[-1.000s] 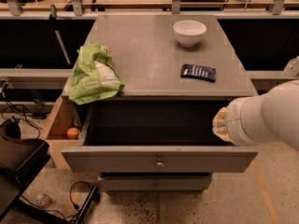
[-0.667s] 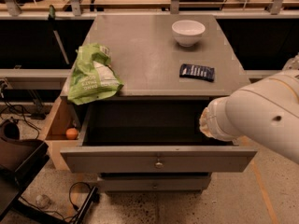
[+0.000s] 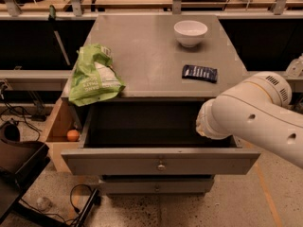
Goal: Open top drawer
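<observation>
The top drawer (image 3: 161, 160) stands pulled out from under the grey cabinet top (image 3: 151, 56). Its flat grey front carries a small round metal knob (image 3: 161, 165), and its deep box shows dark inside. My white arm (image 3: 255, 119) reaches in from the right, and its rounded end hangs over the right part of the open drawer box. My gripper is visible at the arm's end, with its fingers shut. A narrower grey drawer front (image 3: 156, 186) sits shut below the top drawer.
A green crumpled bag (image 3: 93, 77), a white bowl (image 3: 190, 32) and a dark blue packet (image 3: 200, 73) lie on the cabinet top. A pale wooden box (image 3: 57, 126) with an orange ball (image 3: 72, 135) stands at the left. Cables (image 3: 78, 200) lie on the floor.
My arm has moved a little to the left over the right side of the open drawer. The drawer and the things on top have not moved.
</observation>
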Robot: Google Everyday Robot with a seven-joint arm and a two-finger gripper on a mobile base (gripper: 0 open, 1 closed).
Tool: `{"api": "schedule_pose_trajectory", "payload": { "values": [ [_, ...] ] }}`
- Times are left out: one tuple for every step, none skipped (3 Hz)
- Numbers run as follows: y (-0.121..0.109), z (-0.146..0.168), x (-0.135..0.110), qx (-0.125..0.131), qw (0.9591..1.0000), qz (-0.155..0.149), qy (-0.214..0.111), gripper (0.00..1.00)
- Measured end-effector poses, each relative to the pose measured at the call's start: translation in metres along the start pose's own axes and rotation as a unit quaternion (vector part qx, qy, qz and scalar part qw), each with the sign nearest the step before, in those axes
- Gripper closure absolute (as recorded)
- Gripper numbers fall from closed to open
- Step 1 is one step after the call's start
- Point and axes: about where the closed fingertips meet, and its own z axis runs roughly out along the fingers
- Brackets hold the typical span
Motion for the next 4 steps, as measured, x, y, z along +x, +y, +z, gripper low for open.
{"api": "schedule_pose_trajectory", "payload": {
  "values": [
    [0.008, 0.035, -0.005, -0.018, 0.9998, 0.009, -0.003, 1.0],
    [0.013, 0.066, -0.007, -0.029, 0.9993, 0.017, -0.017, 1.0],
    [0.014, 0.084, -0.012, -0.035, 0.9989, 0.017, -0.025, 1.0],
    [0.019, 0.096, -0.016, -0.051, 0.9983, 0.006, -0.029, 1.0]
  ]
}}
